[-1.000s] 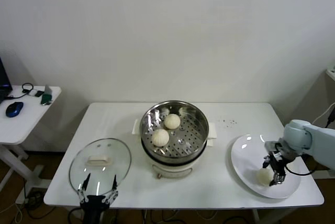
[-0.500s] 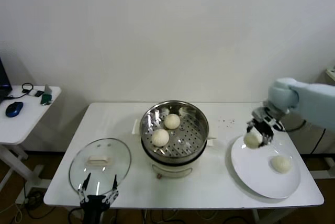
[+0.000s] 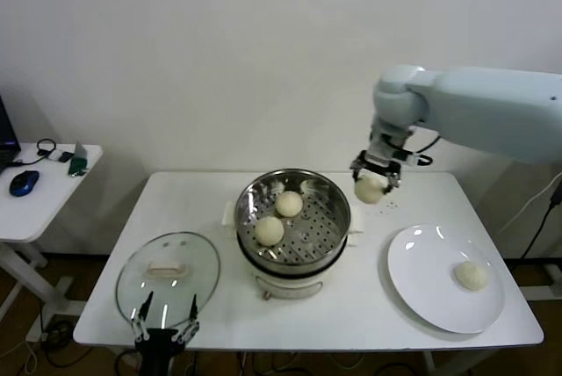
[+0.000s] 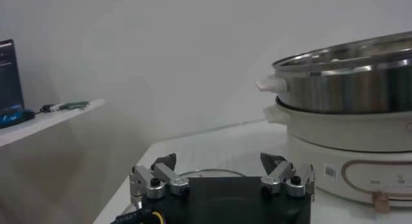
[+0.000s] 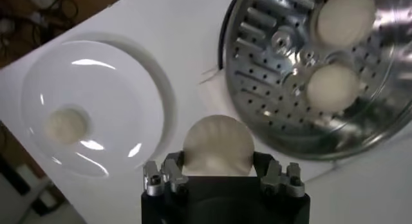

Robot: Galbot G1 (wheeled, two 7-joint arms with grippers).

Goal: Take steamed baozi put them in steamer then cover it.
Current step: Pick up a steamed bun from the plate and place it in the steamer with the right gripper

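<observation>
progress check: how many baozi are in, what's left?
Two baozi sit in the steamer. A third bun is in the right hand, carried just beside its rim. One remains on the plate. The lid lies on the table by the open left hand.

Bright, even light; wrist views perhaps soft.

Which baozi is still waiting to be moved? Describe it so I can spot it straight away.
Start at the white table and go to the flat white plate on its right end, beside the steamer. The baozi lies alone on it. Two others sit in the steamer, and a fourth is in the right gripper.
</observation>
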